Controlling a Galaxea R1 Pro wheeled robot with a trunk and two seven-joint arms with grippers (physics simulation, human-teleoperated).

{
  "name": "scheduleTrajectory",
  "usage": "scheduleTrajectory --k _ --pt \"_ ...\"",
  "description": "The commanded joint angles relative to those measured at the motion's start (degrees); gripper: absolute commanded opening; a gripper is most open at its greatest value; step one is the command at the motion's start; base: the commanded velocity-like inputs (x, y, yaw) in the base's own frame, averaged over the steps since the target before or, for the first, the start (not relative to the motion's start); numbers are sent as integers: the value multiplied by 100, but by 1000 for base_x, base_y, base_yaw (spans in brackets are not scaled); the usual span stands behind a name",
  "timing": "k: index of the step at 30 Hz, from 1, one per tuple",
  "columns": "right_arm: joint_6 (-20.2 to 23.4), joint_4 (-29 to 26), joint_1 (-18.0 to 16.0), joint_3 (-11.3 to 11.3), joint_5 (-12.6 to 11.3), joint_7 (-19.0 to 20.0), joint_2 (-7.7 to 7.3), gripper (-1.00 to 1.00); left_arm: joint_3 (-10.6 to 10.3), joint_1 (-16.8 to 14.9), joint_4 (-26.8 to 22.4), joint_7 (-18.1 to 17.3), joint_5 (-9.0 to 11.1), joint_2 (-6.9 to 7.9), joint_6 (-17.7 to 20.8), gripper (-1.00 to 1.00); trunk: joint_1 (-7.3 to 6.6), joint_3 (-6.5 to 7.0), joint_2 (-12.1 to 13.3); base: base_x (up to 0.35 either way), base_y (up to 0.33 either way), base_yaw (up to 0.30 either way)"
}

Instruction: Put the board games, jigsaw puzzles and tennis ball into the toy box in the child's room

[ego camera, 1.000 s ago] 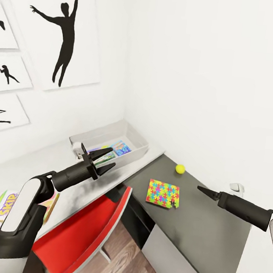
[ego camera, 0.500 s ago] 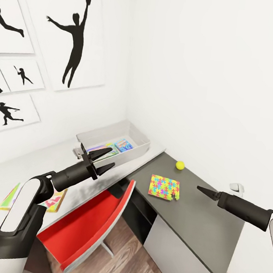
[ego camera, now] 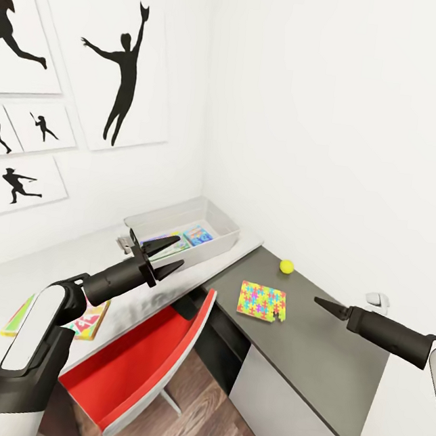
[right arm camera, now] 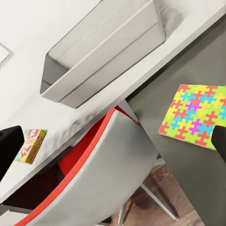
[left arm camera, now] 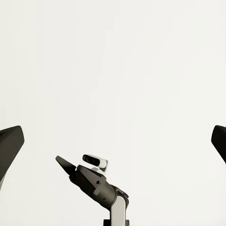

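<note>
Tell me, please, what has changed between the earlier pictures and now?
Only the head camera moved: the whole picture shifted right and widened. The left tool stays open, both arms hold their poses, and the jigsaw puzzle, tennis ball and toy box stayed put.

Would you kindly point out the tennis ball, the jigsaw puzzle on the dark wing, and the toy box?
tennis ball (ego camera: 286, 266): head view, middle of the ball.
jigsaw puzzle (ego camera: 262, 300): head view, centre of its coloured face.
toy box (ego camera: 226, 236): head view, near end wall of the grey bin.
</note>
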Motion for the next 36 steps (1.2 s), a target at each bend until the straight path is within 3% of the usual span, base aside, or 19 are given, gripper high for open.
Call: scheduleTrajectory --k 1,15,36 --pt "21 0 -6 -5 27 38 0 100 11 -5 0 -10 -17 -4 31 100 2 1 -7 -7 2 0" --pt "27 0 -9 -4 27 33 -1 100 31 2 0 1 -19 0 26 100 2 133 -7 -3 16 0" --pt "27 0 -14 -4 27 21 -7 100 36 9 0 3 -20 1 19 100 2 329 -7 0 176 0"
